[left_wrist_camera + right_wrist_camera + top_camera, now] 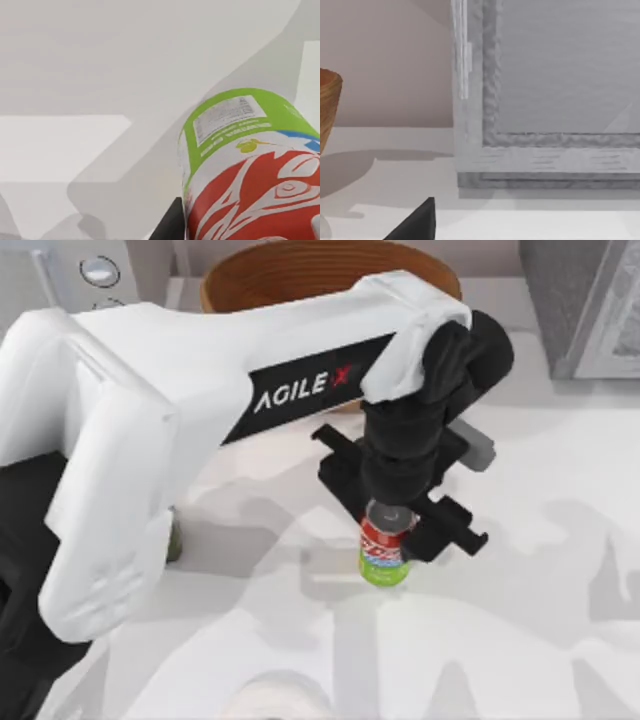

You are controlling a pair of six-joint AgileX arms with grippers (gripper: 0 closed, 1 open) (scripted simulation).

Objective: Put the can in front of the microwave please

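The can (383, 552) has a silver top, a red band and a green base. It is upright near the middle of the table. My left gripper (392, 527) reaches down over it from the left and is shut on its upper part, with black fingers on both sides. In the left wrist view the can (245, 165) is close up, green base away from the camera, with one dark finger (172, 225) beside it. I cannot tell whether the base touches the table. The grey microwave (590, 310) stands at the back right, and its framed door (545, 100) faces my parked right arm.
A brown wooden bowl (330, 275) sits at the back centre, seen also as the bowl (327, 105) in the right wrist view. A white appliance with a round knob (100, 272) is at the back left. A green object (175, 540) peeks from under my left arm. A white round thing (270, 698) lies at the front edge.
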